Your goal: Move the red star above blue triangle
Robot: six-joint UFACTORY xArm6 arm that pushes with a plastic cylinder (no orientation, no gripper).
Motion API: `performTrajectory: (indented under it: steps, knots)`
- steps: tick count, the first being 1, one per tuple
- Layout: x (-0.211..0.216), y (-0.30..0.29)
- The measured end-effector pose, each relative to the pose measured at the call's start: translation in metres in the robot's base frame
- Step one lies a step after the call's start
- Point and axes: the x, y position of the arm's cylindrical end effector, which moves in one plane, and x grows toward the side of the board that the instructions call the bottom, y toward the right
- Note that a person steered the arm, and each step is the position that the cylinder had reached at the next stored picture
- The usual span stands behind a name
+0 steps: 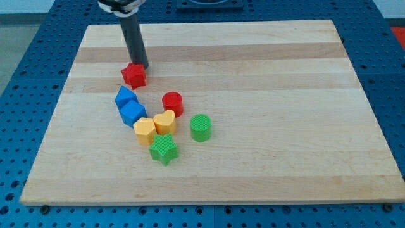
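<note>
I take the red star (134, 75) as my landmark; it sits on the wooden board (266, 69) in the board's upper left part. My tip (140, 66) is at the star's upper right edge, touching it or so close that I cannot see a gap, with the dark rod rising straight up from there toward the view's top. There are no jaws on this arm to open or close, only the rod. Just below the star, toward the view's bottom and slightly left, lies the blue triangle (124, 97), apart from the star by a narrow strip of bare wood. Further below the star, touching the triangle's lower side, is the blue cube (132, 113). Down and to the right of the star stands the red cylinder (172, 103), clear of both blue blocks. Lower still from the star is a yellow pair pressed together: a yellow hexagon (144, 130) and a yellow heart (164, 121) on its right. The green star (163, 149) lies farthest below the red star, touching the yellow pair's lower edge. The green cylinder (200, 126) stands alone, down and well to the right of the star.
</note>
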Motion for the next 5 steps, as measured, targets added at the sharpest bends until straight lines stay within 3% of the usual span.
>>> performTrajectory:
  steps: [2, 4, 5]
  knots:
    - [0.003, -0.077]
    - [0.020, 0.006]
    - [0.025, 0.002]
